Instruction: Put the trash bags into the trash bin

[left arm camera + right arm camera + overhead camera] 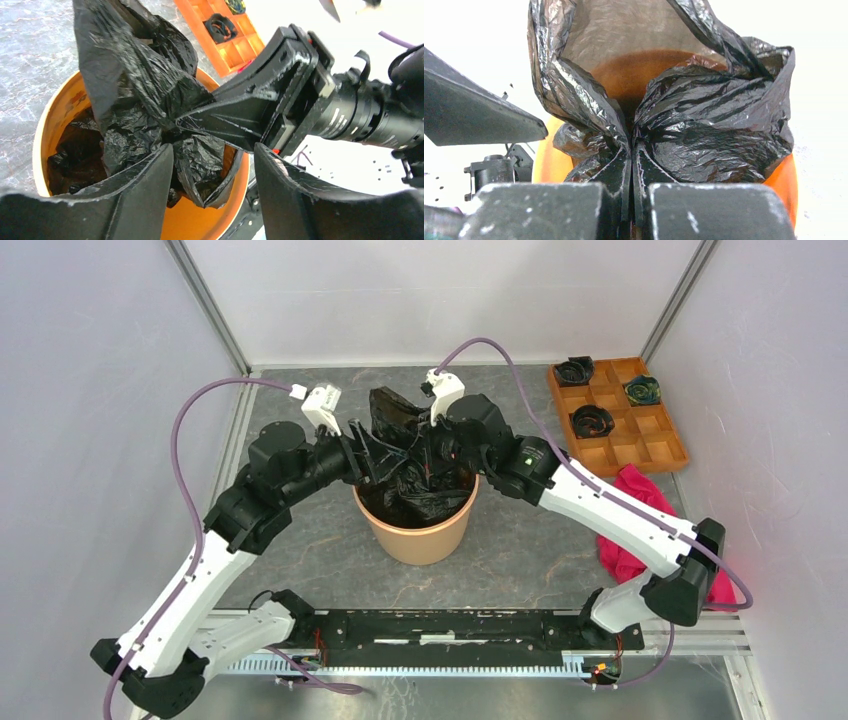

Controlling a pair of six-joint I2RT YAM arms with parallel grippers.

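Just beyond the arm bases at the bottom of the overhead frame, the trash bin (pixel 418 530) stands upright at centre on the desk (pixel 305 550). We judge the job about half done. The lower part of the trash bag (pixel 412 502) already fills the bin's mouth, while a crumpled peak of glossy black film rises above the far rim, not yet tucked in. What is left, in our view, is to press that upper film down and let go. Both arms bend inward from the lower corners, elbows out, and their wrists meet over the bin from the left and right of the frame. The right fingers (pixel 631 160) are pressed together on a fold of the bag, with film ballooning up on either side of them in the wrist view. The left fingers (pixel 160 165) stand wide apart just above the rim, and bag film hangs in the gap between them without being pinched. Farther back, at right of frame, a pink-red cloth (pixel 630 485) lies partly behind the right arm. In the upper right corner an orange tray (pixel 660 452) holds two small black rolls (pixel 592 420) and a green one.
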